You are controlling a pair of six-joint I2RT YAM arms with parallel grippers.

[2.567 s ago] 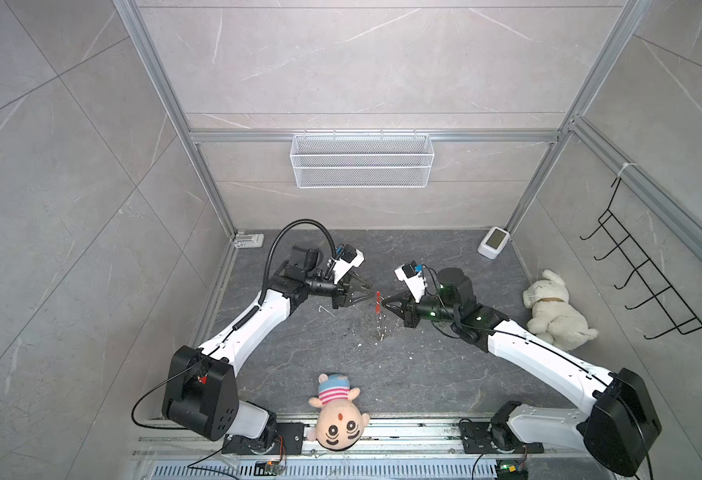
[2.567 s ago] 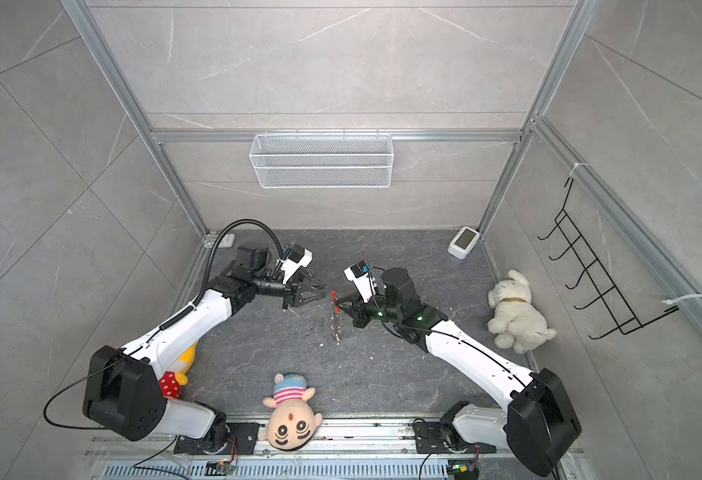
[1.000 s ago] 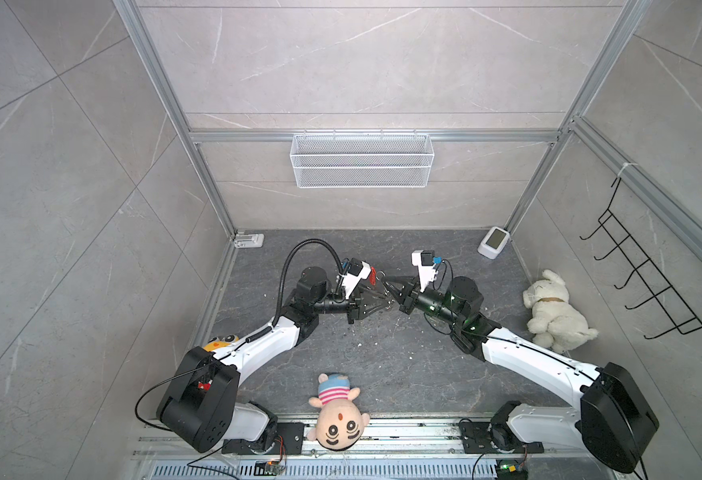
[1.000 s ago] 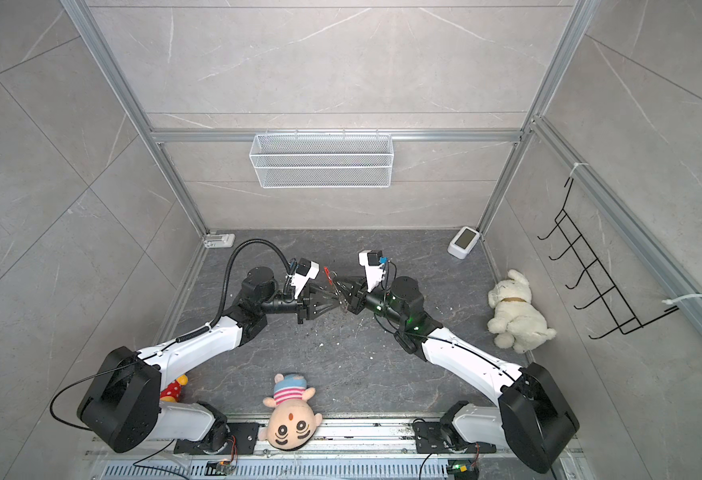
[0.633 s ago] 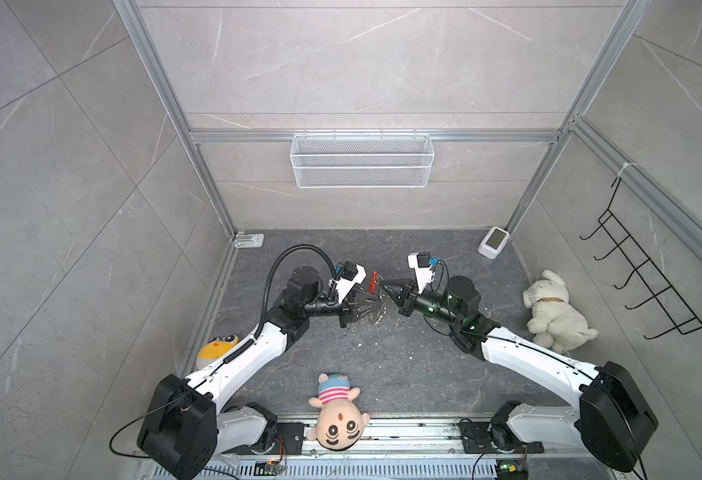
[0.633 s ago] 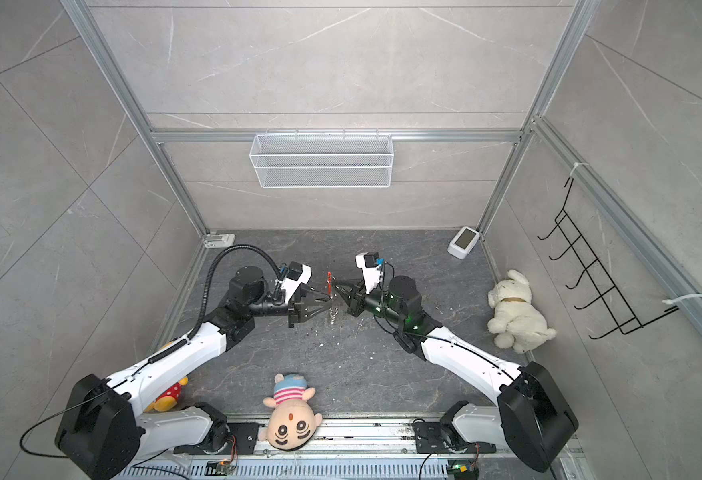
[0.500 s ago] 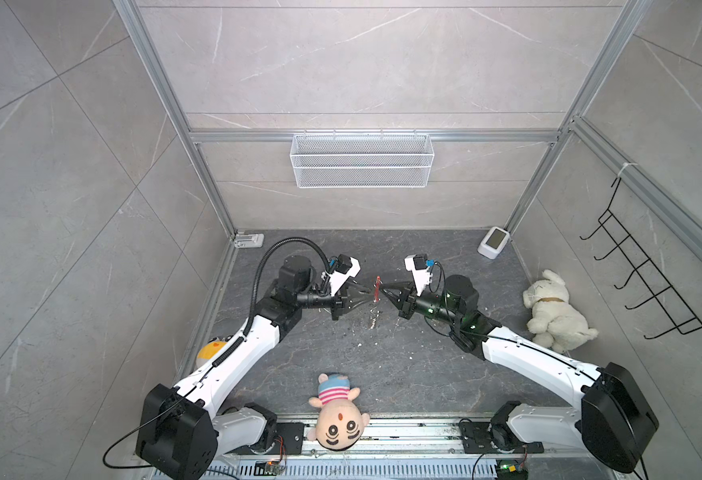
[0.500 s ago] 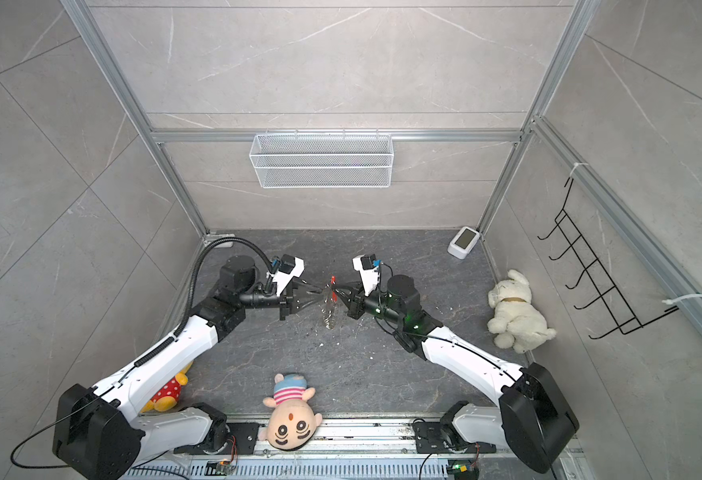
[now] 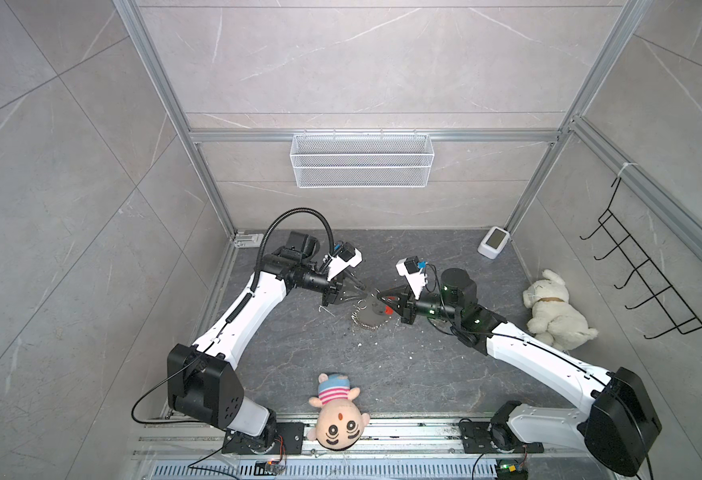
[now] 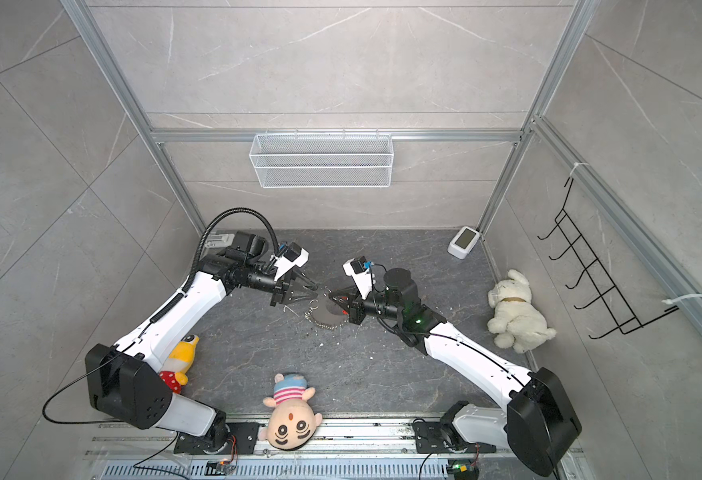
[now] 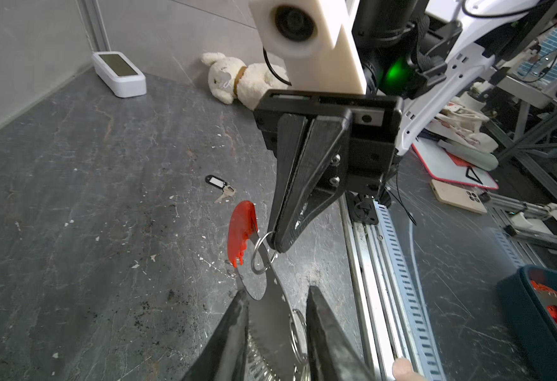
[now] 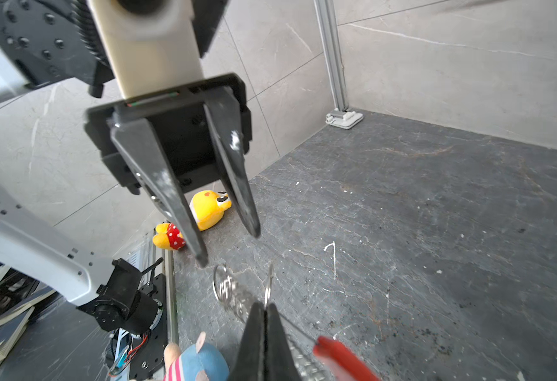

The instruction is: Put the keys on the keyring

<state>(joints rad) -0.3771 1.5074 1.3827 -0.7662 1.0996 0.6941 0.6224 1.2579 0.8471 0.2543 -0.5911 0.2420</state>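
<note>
The keyring (image 9: 368,320) (image 10: 326,318) is a metal loop strung with small silver rings and has a red plastic segment (image 11: 239,231) (image 12: 343,359). My right gripper (image 9: 378,296) (image 10: 330,296) (image 11: 278,242) (image 12: 265,308) is shut on one of its small rings and holds it above the floor. My left gripper (image 9: 362,291) (image 10: 315,292) (image 12: 229,247) faces it, open. In the left wrist view its fingers (image 11: 237,330) stand on either side of the keyring's metal band. The keys (image 11: 220,186) lie on the floor beyond the right gripper. They are hidden in both top views.
A thin white bent wire (image 12: 333,257) (image 9: 324,309) lies on the floor under the left gripper. A white plush dog (image 9: 553,311) lies at the right wall and a capped doll (image 9: 339,411) at the front rail. A yellow plush (image 10: 179,357) sits by the left arm and a white device (image 9: 494,242) in the back corner.
My left gripper pulled away to the left from the right gripper, then came back to the keyring with wider jaws. The right gripper stayed shut on the ring.
</note>
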